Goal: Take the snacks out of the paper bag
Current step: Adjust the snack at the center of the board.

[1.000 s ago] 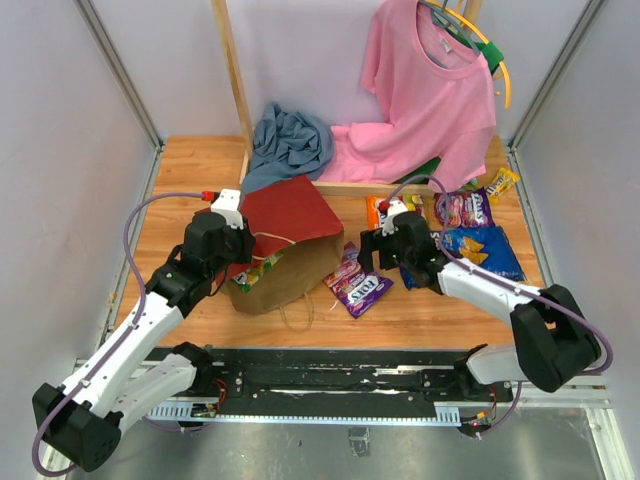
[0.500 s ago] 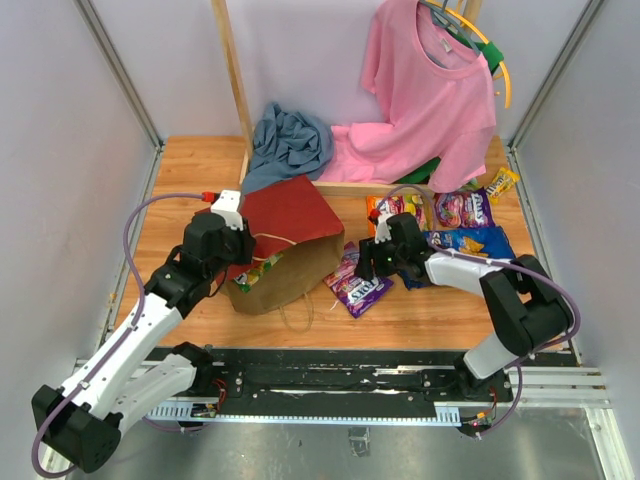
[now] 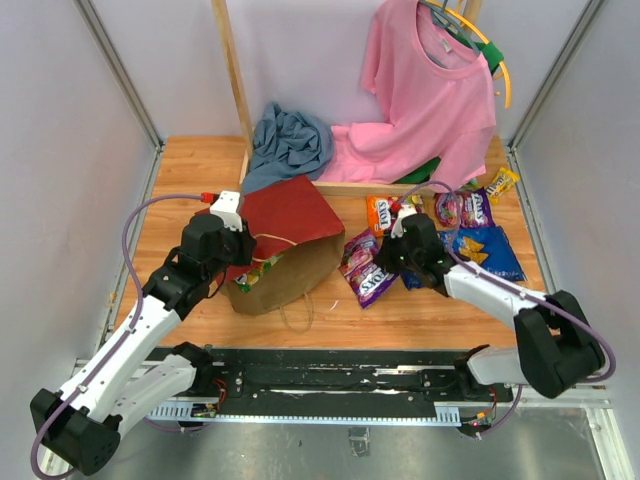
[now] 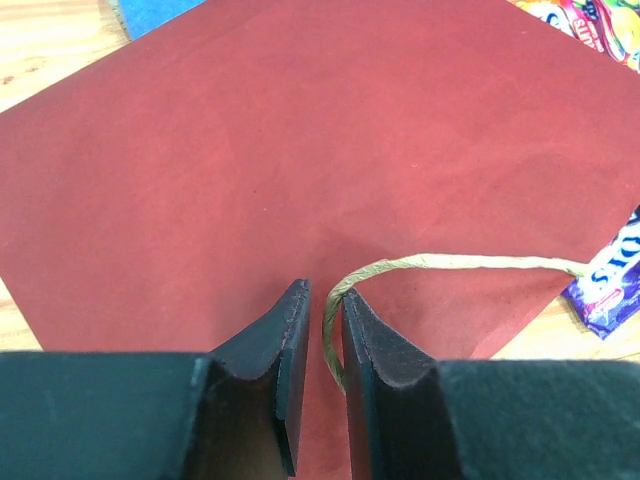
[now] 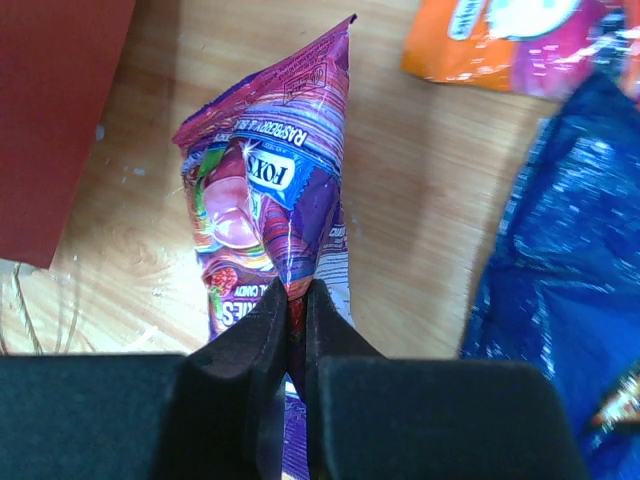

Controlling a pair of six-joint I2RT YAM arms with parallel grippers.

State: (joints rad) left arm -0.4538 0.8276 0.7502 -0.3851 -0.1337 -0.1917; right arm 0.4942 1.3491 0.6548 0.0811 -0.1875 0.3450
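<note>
The paper bag (image 3: 290, 225) lies on its side with its dark red side (image 4: 300, 150) up and its mouth facing the near edge. A green-yellow packet (image 3: 258, 272) shows in the mouth. My left gripper (image 3: 236, 260) (image 4: 325, 300) is at the bag's left corner. Its jaws stand almost together with the twine handle (image 4: 450, 263) between them. My right gripper (image 3: 385, 262) (image 5: 297, 290) is shut on a crumpled purple candy packet (image 3: 366, 282) (image 5: 270, 190), just right of the bag. Other snacks lie further right: an orange packet (image 3: 379, 213) (image 5: 500, 40), a blue chip bag (image 3: 482, 252) (image 5: 570, 250), and a purple packet (image 3: 466, 208).
A pink shirt (image 3: 430, 90) hangs at the back right and a blue-grey cloth (image 3: 290, 140) is heaped behind the bag by a wooden post (image 3: 232, 80). A yellow packet (image 3: 502, 182) lies at the far right. The bag's second twine handle (image 3: 297, 315) loops onto the table.
My right gripper went from open to shut, pinching the purple candy packet, and shifted slightly right with it. The left arm and the bag have not moved.
</note>
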